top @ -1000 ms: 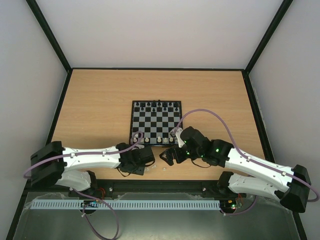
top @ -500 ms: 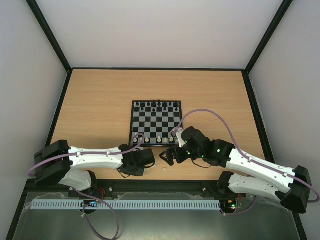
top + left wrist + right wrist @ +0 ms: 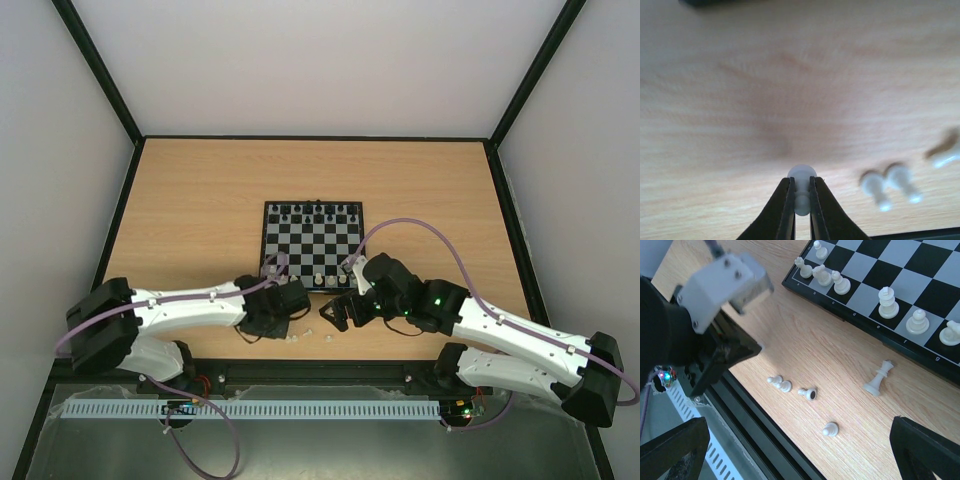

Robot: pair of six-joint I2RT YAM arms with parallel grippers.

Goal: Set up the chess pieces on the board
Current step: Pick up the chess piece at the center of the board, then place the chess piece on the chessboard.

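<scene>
The left pincer (image 3: 801, 189) is closed on a small white pawn (image 3: 801, 176). Its 2 dark fingers (image 3: 782, 210) press the stem from either side, and the wide round base shows beyond their tips. It sits over bare wood of the counter (image 3: 200, 210), just off the near left corner of the board (image 3: 300, 246). A soft shadow lies on the wood beyond the pawn (whether the pawn touches the counter cannot be told).

The right pincer (image 3: 797, 440) stands wide open and grips nothing, its 2 black fingers (image 3: 670, 452) at the lower corners of its own view. It hangs over the strip of counter between the board's near border and the counter's near edge.

Loose pawns (image 3: 784, 385) lie on that strip. The right wrist view shows 4 of them:
- 2 stand upright, close together.
- 1 (image 3: 809, 393) lies just beside them with its base showing.
- 1 (image 3: 830, 429) stands upright nearer the counter's edge.

In the blurred left wrist view, 2 of them stand just to the right of the held pawn.

A taller white piece (image 3: 879, 377) lies tipped over just beside the board's border, apart from the pawns. In the right wrist view, 7 white pieces (image 3: 887, 302) stand on the board's near rows. Black pieces (image 3: 315, 212) line its far side.
</scene>
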